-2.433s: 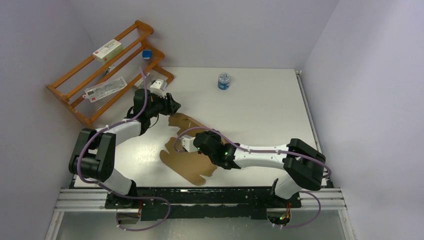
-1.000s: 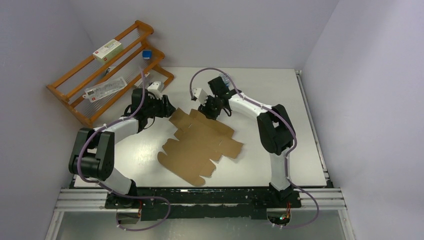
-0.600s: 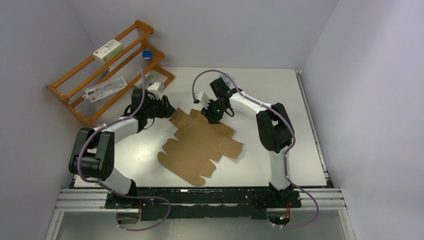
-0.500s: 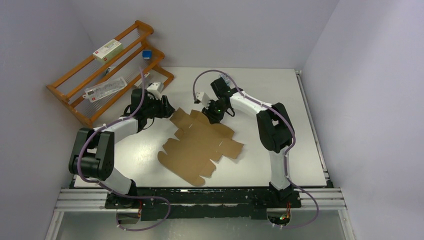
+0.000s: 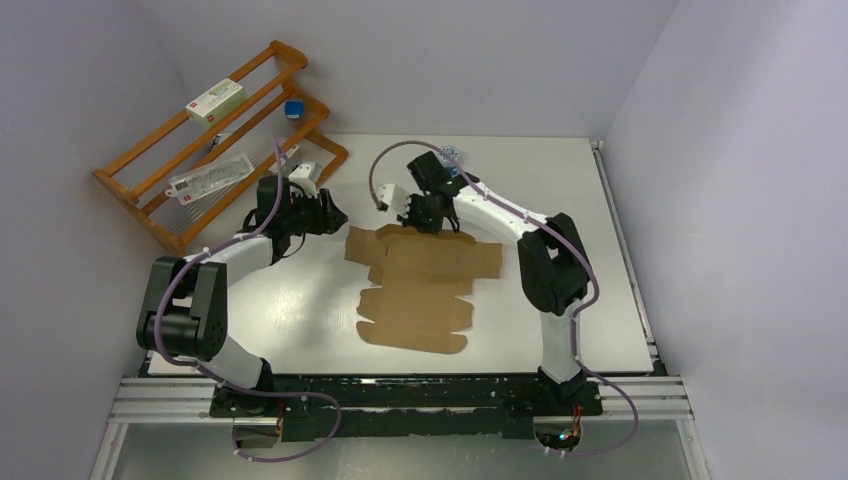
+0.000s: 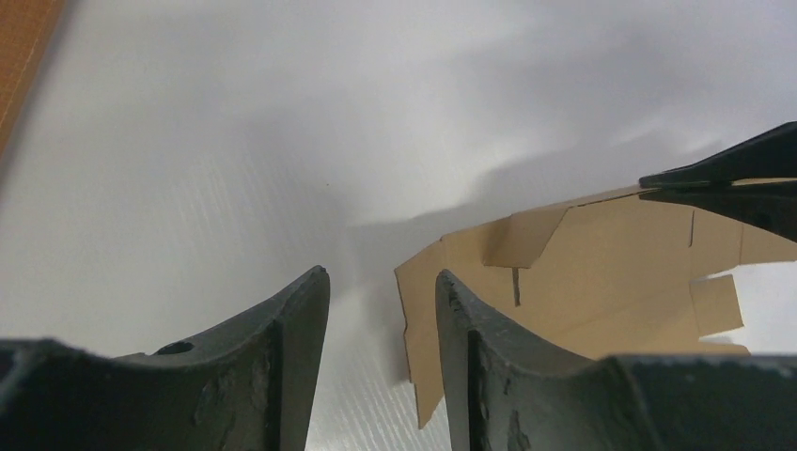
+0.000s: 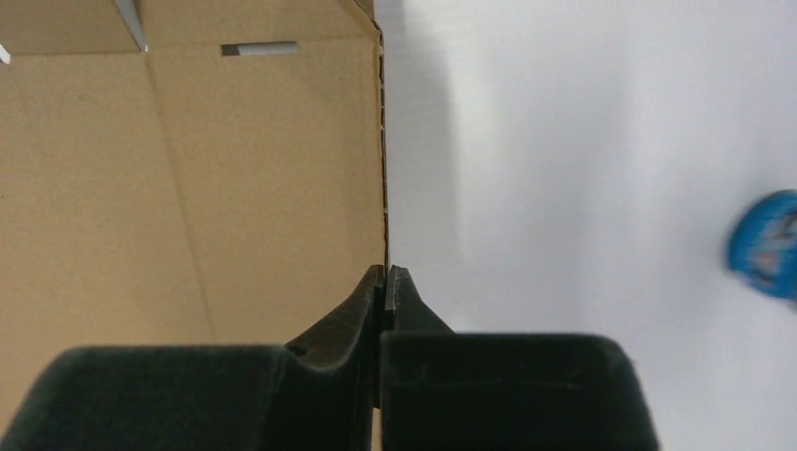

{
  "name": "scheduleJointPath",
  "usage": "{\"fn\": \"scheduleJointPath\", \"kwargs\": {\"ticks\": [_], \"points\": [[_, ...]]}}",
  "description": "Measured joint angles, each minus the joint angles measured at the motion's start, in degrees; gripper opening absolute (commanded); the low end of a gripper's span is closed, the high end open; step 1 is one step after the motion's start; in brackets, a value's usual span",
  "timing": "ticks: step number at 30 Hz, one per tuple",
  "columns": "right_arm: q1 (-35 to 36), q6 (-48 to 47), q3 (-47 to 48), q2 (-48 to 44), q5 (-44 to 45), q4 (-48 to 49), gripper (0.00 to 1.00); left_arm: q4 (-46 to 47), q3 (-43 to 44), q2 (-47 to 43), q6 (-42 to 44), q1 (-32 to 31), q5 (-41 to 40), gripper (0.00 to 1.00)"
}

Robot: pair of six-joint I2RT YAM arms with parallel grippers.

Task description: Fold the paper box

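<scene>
The paper box (image 5: pixel 420 285) is a flat brown die-cut cardboard sheet lying unfolded mid-table, its edges square to the table. My right gripper (image 5: pixel 418 222) is at the sheet's far edge, shut on that edge; in the right wrist view the jaws (image 7: pixel 386 272) meet with the thin cardboard edge (image 7: pixel 188 169) between them. My left gripper (image 5: pixel 335 215) is open and empty, just left of the sheet's far left corner. In the left wrist view its fingers (image 6: pixel 381 282) are apart, with the cardboard (image 6: pixel 601 272) ahead to the right and the right gripper's fingers (image 6: pixel 733 178) pinching it.
A wooden rack (image 5: pixel 200 150) stands at the back left with a white carton (image 5: pixel 215 100) and a packet on it. A blue and white tin (image 5: pixel 450 155) sits behind the right arm, also seen in the right wrist view (image 7: pixel 766 246).
The right gripper moved a little toward the far side, shut on the sheet's far edge, and turned the sheet from a slant to square. The left gripper barely moved.
</scene>
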Motion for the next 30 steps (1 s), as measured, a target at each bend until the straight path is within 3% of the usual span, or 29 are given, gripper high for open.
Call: {"fn": "scheduleJointPath", "kwargs": {"ticks": [5, 15, 30], "points": [[4.2, -4.5, -2.6, -5.0, 8.9, 5.1, 0.0, 0.5, 0.0, -0.1, -1.2, 0.9, 0.0, 0.5], [10.2, -15.0, -19.8, -16.1, 24.3, 22.8, 0.0, 1.9, 0.0, 0.3, -3.5, 4.1, -1.0, 0.49], [16.4, -20.1, -31.6, -20.7, 34.4, 36.3, 0.0, 7.3, 0.3, 13.0, -6.2, 1.3, 4.9, 0.49]]}}
